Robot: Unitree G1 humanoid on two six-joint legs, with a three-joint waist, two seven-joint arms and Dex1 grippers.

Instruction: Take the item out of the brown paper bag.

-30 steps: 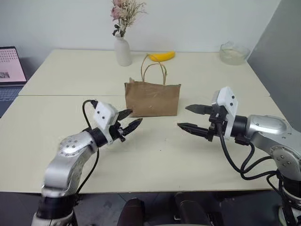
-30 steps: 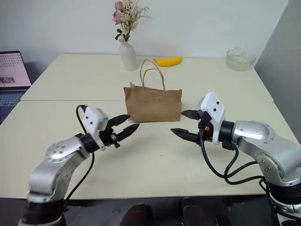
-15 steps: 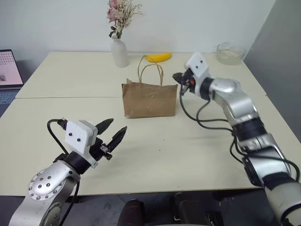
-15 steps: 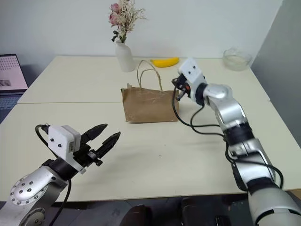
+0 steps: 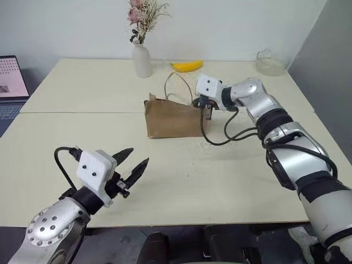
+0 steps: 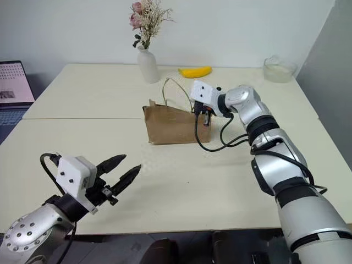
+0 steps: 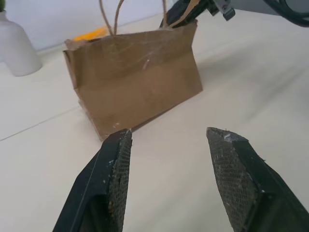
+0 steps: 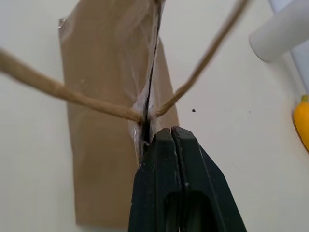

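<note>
Cream table [image 5: 231, 165]: right gripper [image 5: 204, 105] pressed together at brown paper bag [image 5: 173, 118] rim, three o'clock corner; left gripper [image 5: 132, 165] spread, at seven o'clock. Could topple bag.

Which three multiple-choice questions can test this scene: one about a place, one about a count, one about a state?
1. Where does the banana lie?
A. behind the paper bag
B. inside the bowl
C. at the table's front edge

2. How many cord handles does the bag have?
A. one
B. two
C. four

3. How are the right gripper fingers?
A. wide open
B. shut at the bag's top edge
C. holding the vase

Answers: 1 A, it lies beyond the bag near the vase. 2 B, two loops show. 3 B, they press together at the bag's rim.
</note>
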